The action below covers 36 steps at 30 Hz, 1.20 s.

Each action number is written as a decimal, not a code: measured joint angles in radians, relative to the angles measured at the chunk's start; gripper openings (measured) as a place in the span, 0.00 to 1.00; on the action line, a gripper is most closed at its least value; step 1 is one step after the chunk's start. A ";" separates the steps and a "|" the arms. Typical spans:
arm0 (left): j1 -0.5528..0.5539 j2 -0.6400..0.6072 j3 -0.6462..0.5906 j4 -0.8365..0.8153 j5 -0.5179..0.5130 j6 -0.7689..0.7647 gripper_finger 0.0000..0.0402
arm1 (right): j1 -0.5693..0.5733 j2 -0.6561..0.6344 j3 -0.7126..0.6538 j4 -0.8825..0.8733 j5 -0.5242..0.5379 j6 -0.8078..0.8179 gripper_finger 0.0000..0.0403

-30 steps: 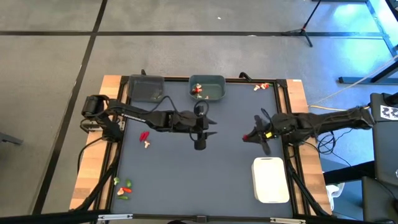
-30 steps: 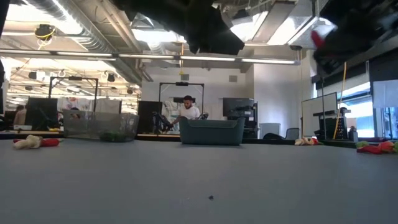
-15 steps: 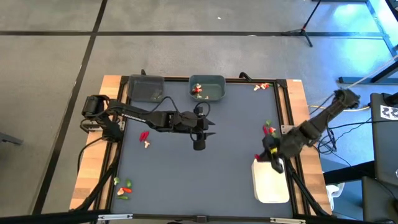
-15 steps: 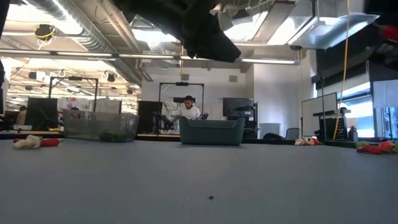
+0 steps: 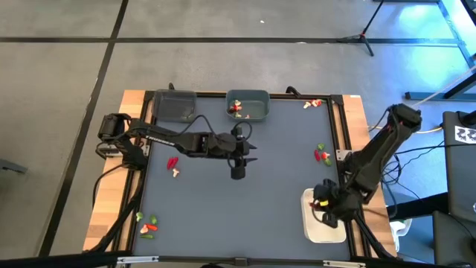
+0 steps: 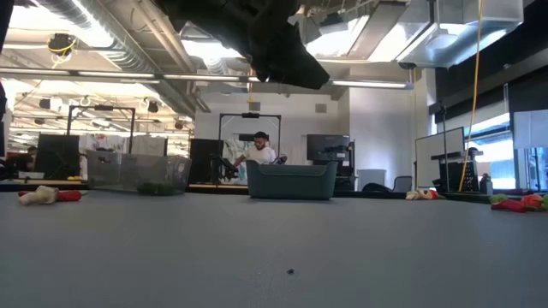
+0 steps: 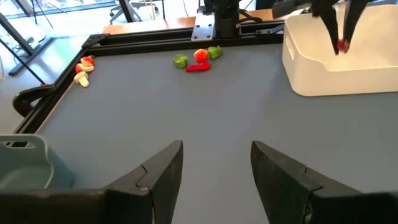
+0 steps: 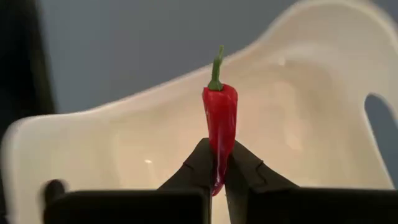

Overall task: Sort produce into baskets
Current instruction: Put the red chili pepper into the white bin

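1. Right gripper [image 8: 217, 163]: fingers clamped on the lower end of a red chili [image 8: 219, 118]. The chili's long axis runs straight out from the fingertips, green stem at the far tip, pointing into the white tray [image 8: 298, 118].
2. Chili looks glossy red, slim, tapering toward the pinched end, with a short, slightly curved green stem.
3. In the high view the right gripper [image 5: 325, 208] hangs over the white tray [image 5: 321, 230] at the near right of the table [image 5: 245, 201]; the chili is just a small red bit there.
4. In the left wrist view, the right arm's fingers show far off over the tray [image 7: 348, 68] with a red speck between them.
5. Left gripper [image 7: 216, 163]: fingers spread apart, nothing between them. In the high view it [image 5: 238, 170] sits over the table's middle.
6. Loose pieces, high view: red and pale bits [image 5: 174, 165] left of centre; a red-green cluster [image 5: 149, 225] near left; a red-green cluster [image 5: 322, 155] at the right edge; pale and red bits [image 5: 313, 103] far right.
7. Teal bin [image 5: 248, 106] at the far edge holds some red bits; dark bin [image 5: 175, 106] stands just left of it.
8. Only the low view shows a person [image 6: 259, 152] in the room beyond the table; only the left gripper's fingers appear there.
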 joint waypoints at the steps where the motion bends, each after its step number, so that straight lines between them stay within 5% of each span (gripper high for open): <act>1: 0.003 0.000 0.000 0.000 0.000 -0.001 0.46 | 0.000 0.020 0.000 0.000 -0.007 0.003 0.04; 8: 0.012 0.000 0.000 -0.001 0.000 -0.007 0.46 | -0.001 0.099 0.003 -0.018 -0.017 0.097 0.07; 17: 0.000 -0.027 0.000 -0.039 0.000 -0.055 0.46 | -0.001 0.097 0.026 -0.080 -0.109 0.140 0.31; 23: -0.025 -0.128 0.000 -0.201 0.000 -0.133 0.46 | -0.001 0.096 0.164 -0.231 -0.078 0.094 0.37; 27: -0.043 -0.205 0.000 -0.396 0.000 -0.228 0.46 | -0.001 0.095 0.272 -0.298 0.057 -0.015 0.37; 36: -0.069 -0.275 0.000 -0.921 0.000 -0.584 0.46 | -0.004 0.095 0.348 -0.290 0.568 -0.295 0.37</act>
